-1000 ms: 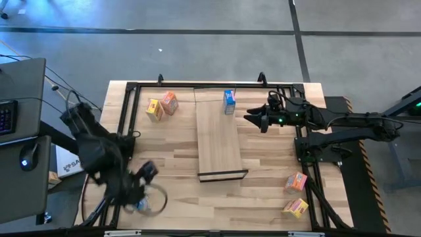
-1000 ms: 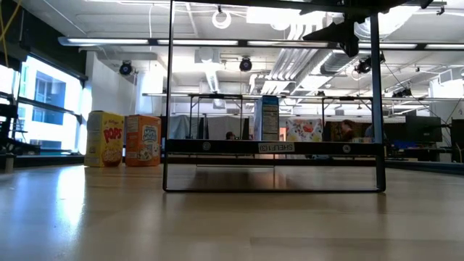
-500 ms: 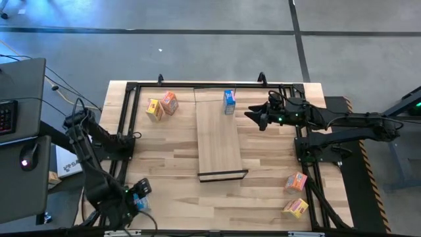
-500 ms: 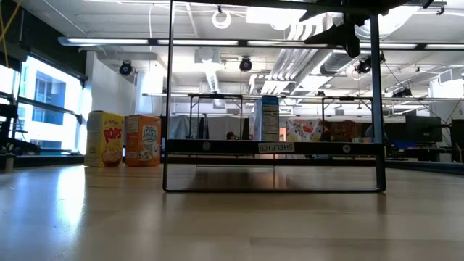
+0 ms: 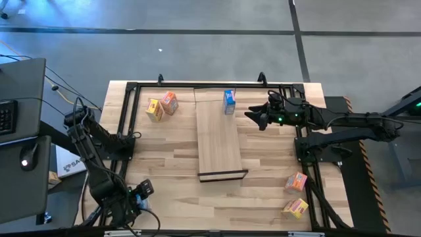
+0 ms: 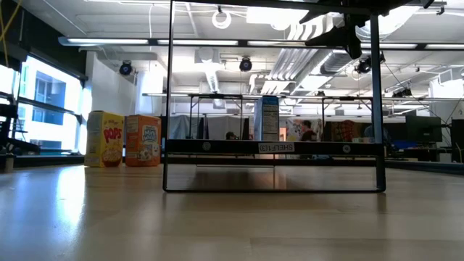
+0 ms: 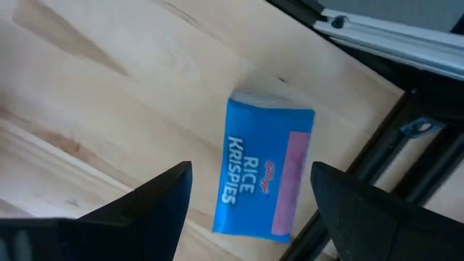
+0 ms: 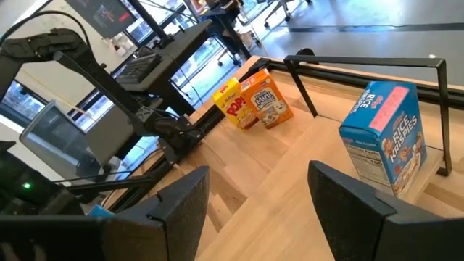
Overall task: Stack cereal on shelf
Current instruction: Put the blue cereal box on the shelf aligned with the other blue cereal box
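In the left wrist view a blue cereal box [image 7: 264, 174] stands upright on the tabletop beside the black frame rail. My left gripper [image 7: 251, 170] hangs open over it, one finger on either side, near the table's near-left corner [image 5: 139, 196]. A second blue box [image 5: 229, 101] stands upright on the far end of the pale shelf [image 5: 219, 138]. My right gripper [image 5: 253, 118] is open, just right of that box [image 8: 384, 138]. A yellow box [image 5: 154, 109] and an orange box [image 5: 170, 103] stand at the far left.
Another orange-pink box [image 5: 297, 181] and a yellow box [image 5: 296, 207] lie near the table's near-right corner. A black metal frame [image 5: 131, 89] runs round the table. The shelf's black end frame [image 6: 274, 190] stands toward the near edge. A person shows in the room beyond the table.
My left arm has swung from over the tabletop toward the near-left corner and come down there, and its gripper now sits over the standing blue box. The boxes and the shelf have stayed put.
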{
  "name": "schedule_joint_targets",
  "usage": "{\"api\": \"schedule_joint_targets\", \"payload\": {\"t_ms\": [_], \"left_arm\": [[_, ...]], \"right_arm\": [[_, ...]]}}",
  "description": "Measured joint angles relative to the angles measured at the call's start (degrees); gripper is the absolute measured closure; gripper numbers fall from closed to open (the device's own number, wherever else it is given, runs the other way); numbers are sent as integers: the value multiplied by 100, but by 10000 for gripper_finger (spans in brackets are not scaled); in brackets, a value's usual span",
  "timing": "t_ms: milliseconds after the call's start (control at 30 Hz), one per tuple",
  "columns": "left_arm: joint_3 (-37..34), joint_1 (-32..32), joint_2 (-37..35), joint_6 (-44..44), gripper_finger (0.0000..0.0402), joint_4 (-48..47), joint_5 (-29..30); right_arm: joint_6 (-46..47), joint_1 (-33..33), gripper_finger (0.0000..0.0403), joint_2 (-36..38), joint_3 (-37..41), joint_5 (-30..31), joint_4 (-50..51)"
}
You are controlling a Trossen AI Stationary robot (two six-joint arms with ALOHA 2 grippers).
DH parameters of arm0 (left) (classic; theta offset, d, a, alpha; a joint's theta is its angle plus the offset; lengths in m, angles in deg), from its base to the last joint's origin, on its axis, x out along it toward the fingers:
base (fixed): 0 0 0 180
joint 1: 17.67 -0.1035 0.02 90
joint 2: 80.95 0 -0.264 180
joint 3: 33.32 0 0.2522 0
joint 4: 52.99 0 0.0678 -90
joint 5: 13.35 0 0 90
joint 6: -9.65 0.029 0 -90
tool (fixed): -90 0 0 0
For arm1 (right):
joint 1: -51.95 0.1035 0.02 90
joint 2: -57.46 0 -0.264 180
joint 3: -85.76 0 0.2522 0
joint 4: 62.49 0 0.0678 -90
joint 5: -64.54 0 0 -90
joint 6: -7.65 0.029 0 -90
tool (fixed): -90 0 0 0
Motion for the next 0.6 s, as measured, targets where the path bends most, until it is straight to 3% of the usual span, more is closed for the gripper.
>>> {"api": "schedule_joint_targets", "payload": {"t_ms": [333, 600], "left_arm": [[-579, -15, 0, 120, 126, 584, 89], [-883, -15, 0, 130, 126, 952, -188]], "right_arm": [[-5, 0, 174, 0, 0, 0, -5], [-7, 0, 174, 0, 0, 0, 16]]}}
